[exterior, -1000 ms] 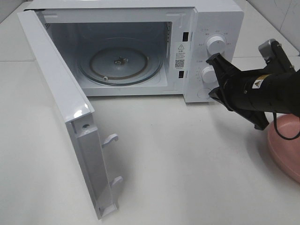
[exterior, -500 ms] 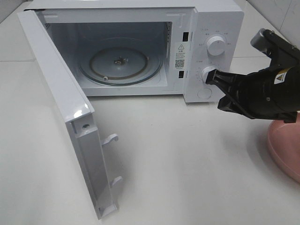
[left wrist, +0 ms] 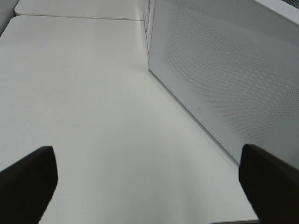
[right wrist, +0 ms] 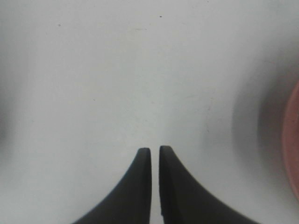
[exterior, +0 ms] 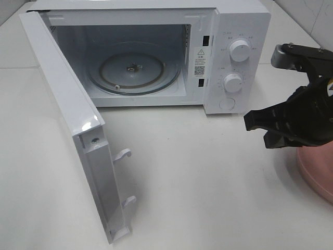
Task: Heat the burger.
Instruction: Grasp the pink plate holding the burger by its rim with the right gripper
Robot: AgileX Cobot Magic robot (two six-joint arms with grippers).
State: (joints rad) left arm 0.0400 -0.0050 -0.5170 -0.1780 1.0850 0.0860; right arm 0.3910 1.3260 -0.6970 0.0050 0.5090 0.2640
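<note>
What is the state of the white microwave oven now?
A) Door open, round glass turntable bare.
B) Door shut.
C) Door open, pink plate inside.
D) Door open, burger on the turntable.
A: the white microwave oven has its door swung wide, and nothing lies on the round glass turntable.

Open microwave (exterior: 244, 31), right tool (exterior: 257, 130) — near pink plate (exterior: 318, 174)

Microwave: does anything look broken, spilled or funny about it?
Nothing looks broken or spilled. The white box-shaped microwave just has its white hinged door swung wide open, and its round glass turntable carries no food.
</note>
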